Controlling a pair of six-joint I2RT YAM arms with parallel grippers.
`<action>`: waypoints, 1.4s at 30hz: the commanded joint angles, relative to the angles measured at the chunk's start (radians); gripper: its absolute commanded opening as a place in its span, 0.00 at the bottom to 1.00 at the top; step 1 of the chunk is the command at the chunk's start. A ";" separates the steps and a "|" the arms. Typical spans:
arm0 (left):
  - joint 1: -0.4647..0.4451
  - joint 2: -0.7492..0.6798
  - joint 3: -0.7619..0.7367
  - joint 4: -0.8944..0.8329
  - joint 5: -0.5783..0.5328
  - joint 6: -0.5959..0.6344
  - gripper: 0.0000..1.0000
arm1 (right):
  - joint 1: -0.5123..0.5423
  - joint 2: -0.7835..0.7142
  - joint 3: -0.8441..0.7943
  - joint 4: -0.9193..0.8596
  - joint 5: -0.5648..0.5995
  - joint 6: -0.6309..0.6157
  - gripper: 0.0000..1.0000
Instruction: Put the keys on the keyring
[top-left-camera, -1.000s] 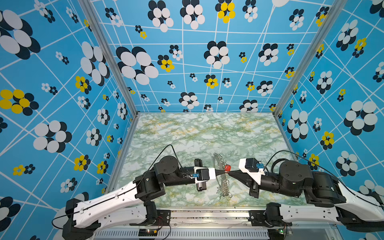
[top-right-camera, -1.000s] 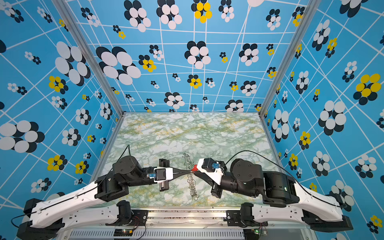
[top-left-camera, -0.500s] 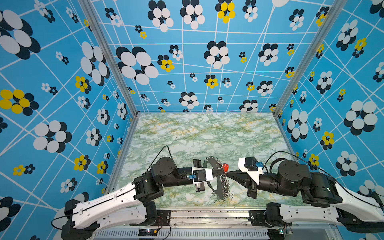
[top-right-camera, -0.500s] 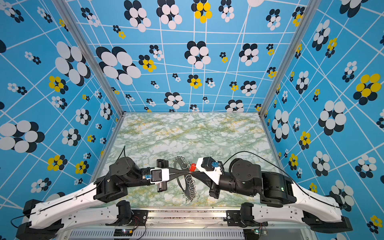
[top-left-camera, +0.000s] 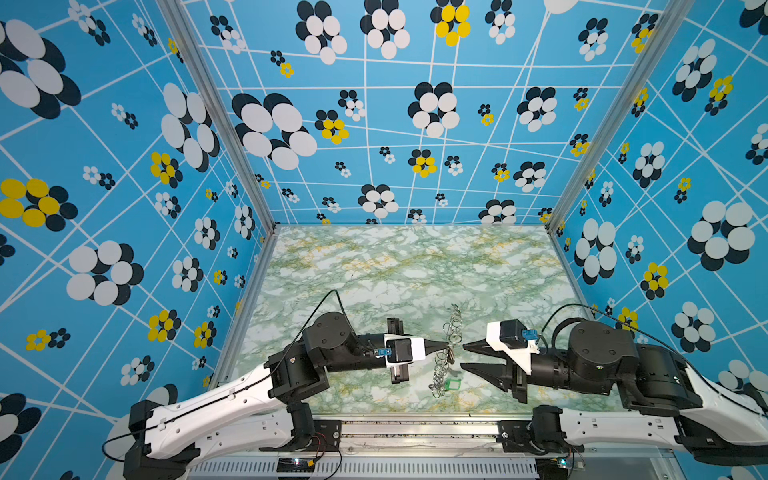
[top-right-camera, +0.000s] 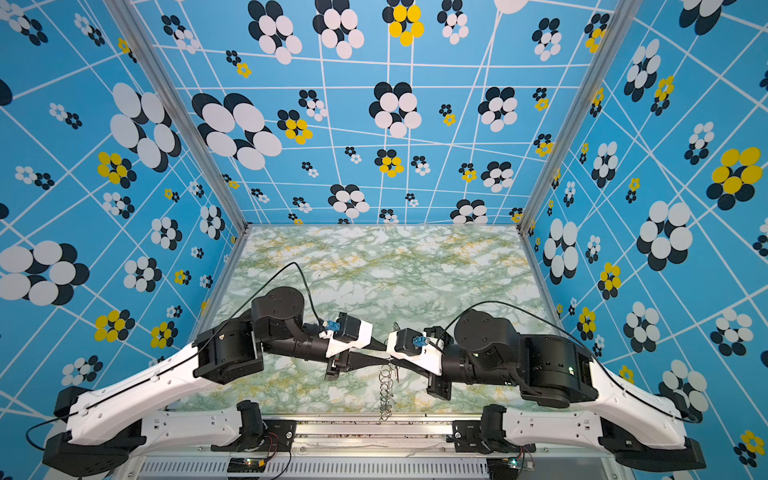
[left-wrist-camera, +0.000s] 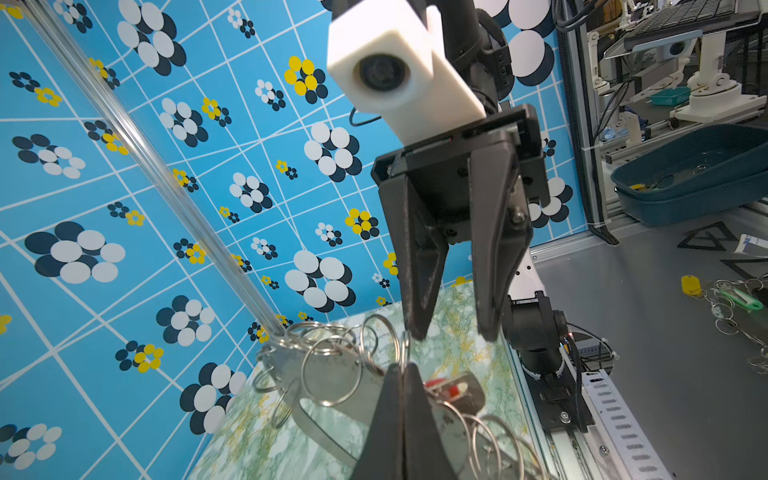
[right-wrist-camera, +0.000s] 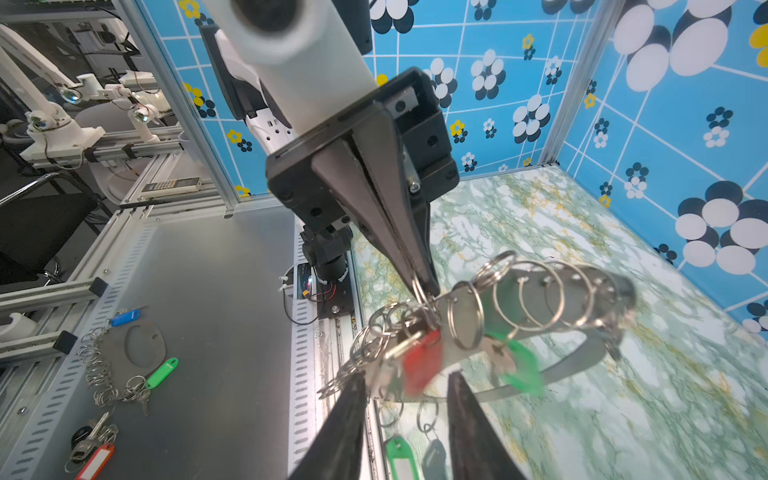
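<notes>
Keyring (top-left-camera: 452, 332): lower centre, edge-on, pinched in my left gripper (top-left-camera: 444, 345), jaws clenched.
Right gripper (top-left-camera: 462, 355): jaws released, just right of it.

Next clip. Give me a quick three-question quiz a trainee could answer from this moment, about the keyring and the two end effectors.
1. True or false: the left end effector is shut on a ring of the keyring.
2. Pick one. The right end effector is: A) open, B) shut on a key, C) out of every view.
3. Fill in: in the right wrist view, the blurred tag beside the red tag is ____.
Key: 1 true. 2 A. 3 green, the green tag.
</notes>
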 joint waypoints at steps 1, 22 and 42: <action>0.020 -0.015 0.042 0.021 0.063 -0.034 0.00 | -0.005 -0.010 0.048 -0.034 -0.004 -0.040 0.35; 0.030 0.044 0.114 -0.014 0.209 -0.059 0.00 | -0.025 0.001 0.003 0.054 -0.136 -0.113 0.20; 0.030 0.060 0.119 0.007 0.234 -0.070 0.00 | -0.068 0.015 -0.044 0.113 -0.199 -0.106 0.18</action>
